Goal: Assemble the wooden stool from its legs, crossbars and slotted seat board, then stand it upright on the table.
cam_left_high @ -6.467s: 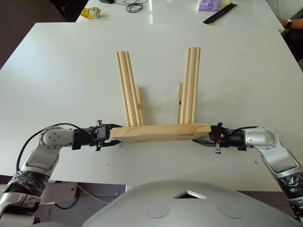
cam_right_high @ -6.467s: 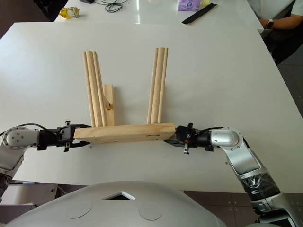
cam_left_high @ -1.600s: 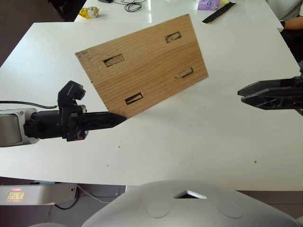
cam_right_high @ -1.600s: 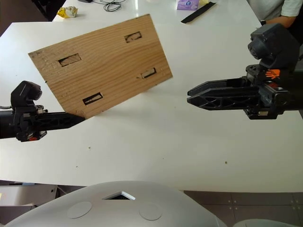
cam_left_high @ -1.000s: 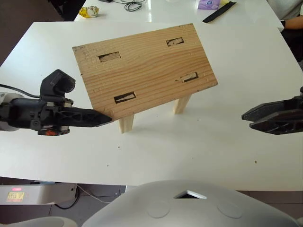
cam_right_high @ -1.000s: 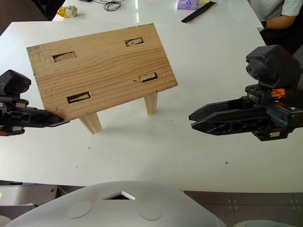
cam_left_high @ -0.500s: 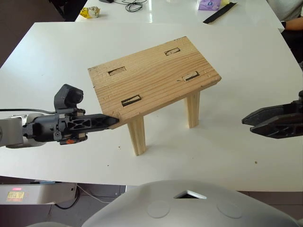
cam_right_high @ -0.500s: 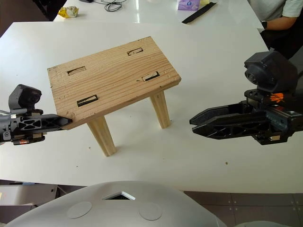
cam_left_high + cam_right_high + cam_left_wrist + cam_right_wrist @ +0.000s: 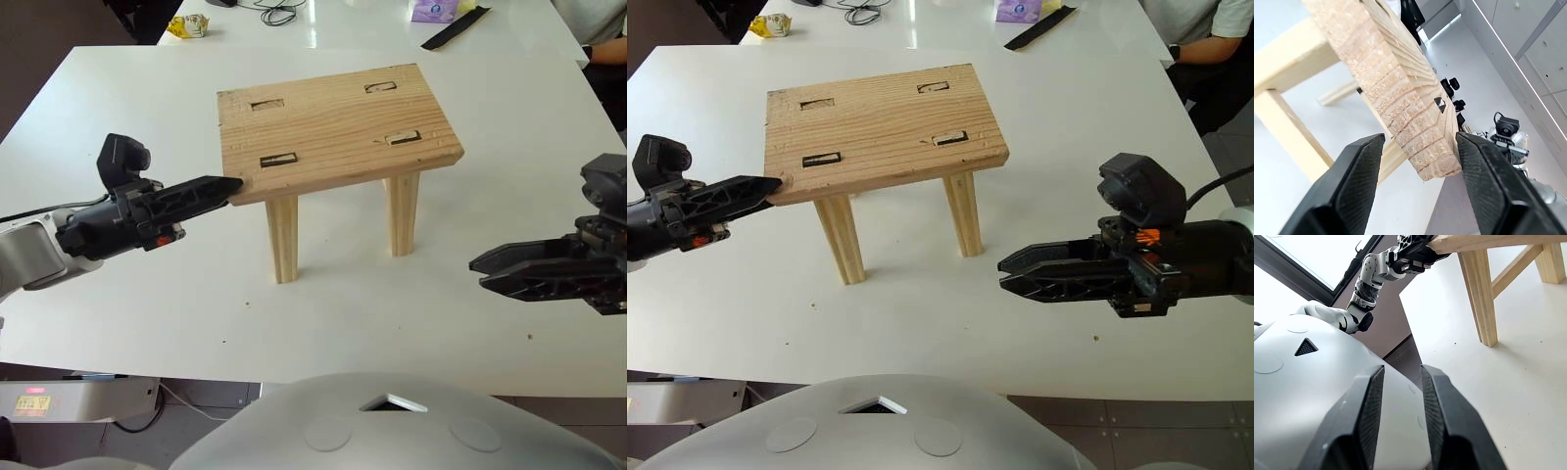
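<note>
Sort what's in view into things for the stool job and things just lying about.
Job:
wooden stool, standing upright on the table
left gripper, at the seat's corner
right gripper, open, apart from the stool

Lying about, on the far table:
yellow packet
cables
purple pack
black strip

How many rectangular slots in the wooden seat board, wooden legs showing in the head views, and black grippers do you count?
Rectangular slots in the pale wooden seat board: 4
Square wooden legs showing in the head views: 2
Black two-finger grippers, left gripper and right gripper: 2
Total: 8
</note>
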Robot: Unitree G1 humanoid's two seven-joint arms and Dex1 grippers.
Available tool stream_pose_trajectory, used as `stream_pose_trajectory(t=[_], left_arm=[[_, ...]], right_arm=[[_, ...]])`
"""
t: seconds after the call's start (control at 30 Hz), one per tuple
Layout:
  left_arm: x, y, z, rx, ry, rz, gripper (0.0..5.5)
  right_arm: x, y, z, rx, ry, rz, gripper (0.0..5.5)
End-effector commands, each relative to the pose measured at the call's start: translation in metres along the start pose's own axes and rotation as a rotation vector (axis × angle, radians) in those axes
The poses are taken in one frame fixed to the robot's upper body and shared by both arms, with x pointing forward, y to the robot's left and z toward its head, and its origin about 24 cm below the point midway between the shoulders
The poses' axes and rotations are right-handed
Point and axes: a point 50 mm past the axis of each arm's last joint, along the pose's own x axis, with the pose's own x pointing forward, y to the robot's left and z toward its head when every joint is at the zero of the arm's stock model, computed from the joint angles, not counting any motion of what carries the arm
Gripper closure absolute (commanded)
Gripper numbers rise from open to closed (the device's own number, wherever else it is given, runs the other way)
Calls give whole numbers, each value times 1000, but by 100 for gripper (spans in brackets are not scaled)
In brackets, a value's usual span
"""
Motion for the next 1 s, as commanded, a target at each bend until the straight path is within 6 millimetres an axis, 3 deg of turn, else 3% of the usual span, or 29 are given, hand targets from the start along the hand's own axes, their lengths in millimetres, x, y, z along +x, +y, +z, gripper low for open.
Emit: stream_pose_trajectory(t=[0.03,0.23,0.47,0.57,0.67,0.77,0.87,1.0], left_arm=[[5,37,-12,-118,-57,303,286],[5,30,8,-14,-113,328,286],[-10,-5,-21,435,186,239,286],[-26,11,-9,573,127,329,286],[-49,39,10,633,14,530,286],[-62,52,15,664,-53,607,286],[-54,47,9,656,-88,521,286],[-33,35,2,633,-48,372,266]], right_arm=[[10,-7,-12,-12,-106,-59,414],[9,-19,-20,25,-223,-209,414],[-5,-45,-54,49,-250,-489,414],[-12,-63,-59,10,-328,-623,414],[-10,-76,-70,-5,-394,-740,414],[-9,-87,-77,-13,-438,-827,414],[-16,-106,-80,-9,-527,-942,414],[-11,-114,-79,-33,-559,-972,414]])
